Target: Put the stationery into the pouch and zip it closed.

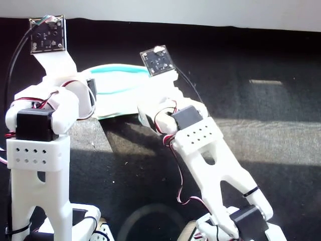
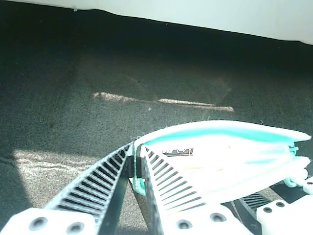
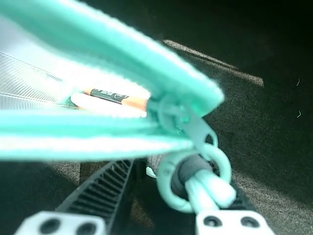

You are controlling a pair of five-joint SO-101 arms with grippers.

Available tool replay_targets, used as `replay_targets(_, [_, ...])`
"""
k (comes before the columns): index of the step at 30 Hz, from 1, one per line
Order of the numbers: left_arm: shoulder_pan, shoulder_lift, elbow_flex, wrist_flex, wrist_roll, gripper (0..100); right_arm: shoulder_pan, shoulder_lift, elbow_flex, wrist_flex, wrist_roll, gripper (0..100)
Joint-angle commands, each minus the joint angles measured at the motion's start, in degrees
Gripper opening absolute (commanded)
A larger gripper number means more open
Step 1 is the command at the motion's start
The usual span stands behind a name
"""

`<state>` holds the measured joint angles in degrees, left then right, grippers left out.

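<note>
**One claw holds a teal-edged pouch by its left end**

Closest to the lens on the right arm, the right claw (image 3: pixel 161 171) is open around the zip pull (image 3: pixel 195 132). Its ribbed black finger (image 3: pixel 105 188) sits just beside the pull's pale teal cord loop (image 3: pixel 208 188). The loop hangs from a ring on the slider, which sits at the right end of the pouch (image 3: pixel 112 54).

Beside the slider the pouch mouth gapes between two teal zip bands. Inside, against the white lining, lies a pencil (image 3: pixel 117 98) with an orange and black barrel, its end touching the slider.

The left claw (image 2: pixel 137 149) is clamped shut on the pouch's left end, with the teal corner squeezed between two ribbed fingers (image 2: pixel 166 183). From there the white pouch body stretches away to the right, a teal band running along its upper edge.

From above, the pouch (image 1: pixel 118 93) sits left of centre and towards the far side, between the two claws. Whether it rests on the desk (image 1: pixel 261 100) or hangs just above it cannot be told. The left arm (image 1: pixel 45 125) stands upright at the left edge. The right arm (image 1: pixel 200 140) leans in from the near right. The desk is covered in dark cloth, crossed by a broad band of sunlight.
</note>
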<state>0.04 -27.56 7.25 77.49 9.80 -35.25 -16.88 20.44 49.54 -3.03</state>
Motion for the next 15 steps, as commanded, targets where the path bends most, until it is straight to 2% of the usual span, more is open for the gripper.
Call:
replay_targets(1, [1.5, 0.7, 1.5, 1.0, -0.5, 1, -0.8, -0.1, -3.6, -1.1, -0.6, 13.0])
replay_targets(15, [1.5, 0.7, 1.5, 0.7, -0.5, 1, 0.7, -7.3, -3.4, -1.0, -0.6, 13.0])
